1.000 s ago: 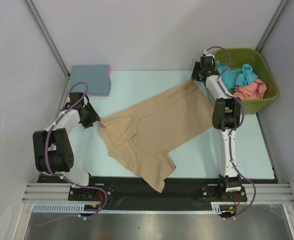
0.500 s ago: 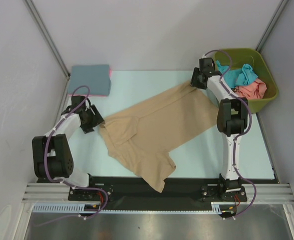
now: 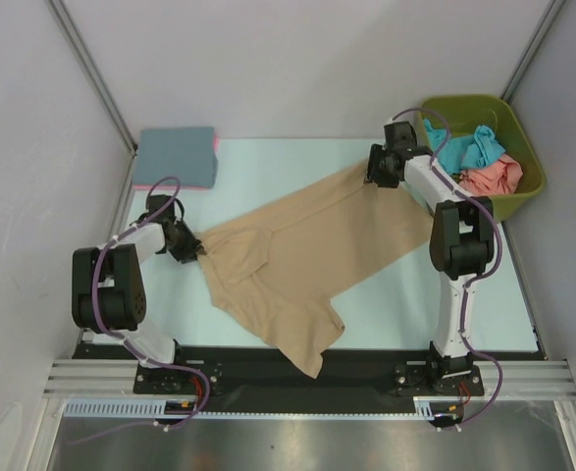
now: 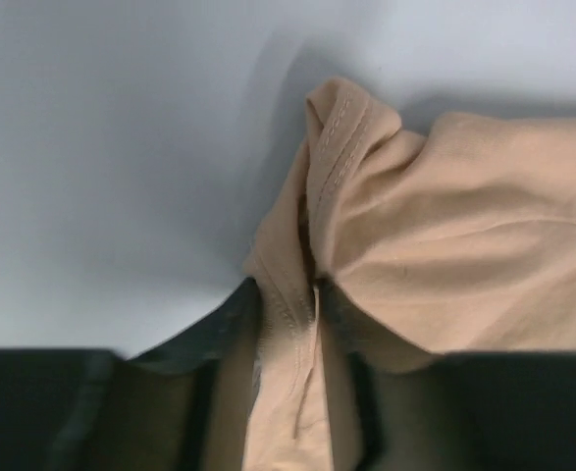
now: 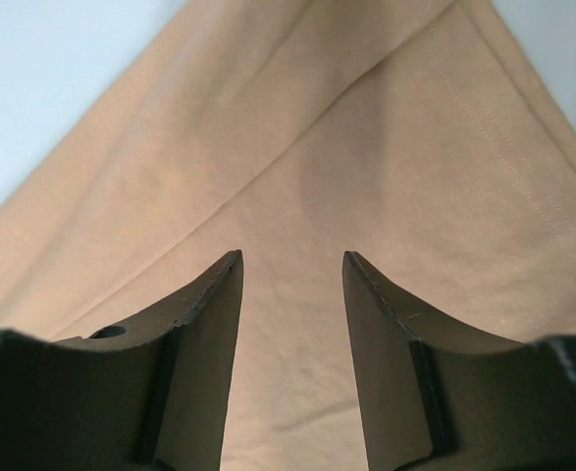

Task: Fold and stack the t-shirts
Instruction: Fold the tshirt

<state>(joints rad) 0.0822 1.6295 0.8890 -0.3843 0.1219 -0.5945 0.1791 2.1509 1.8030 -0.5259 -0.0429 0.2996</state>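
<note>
Flattening tan cloth t-shirt [image 3: 297,255]: left gripper [image 4: 288,324] pinching hem, right gripper [image 5: 292,260] spread. Folded slate-blue shirt [image 3: 175,155] done; teal shirt [image 3: 464,147], salmon shirt [image 3: 491,179] in olive plastic bin [image 3: 525,188].

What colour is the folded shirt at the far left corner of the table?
The folded shirt is slate blue, best seen in the top external view.

Tan t-shirt [image 3: 307,245], olive bin [image 3: 511,201], pale-blue table [image 3: 268,167]
</note>
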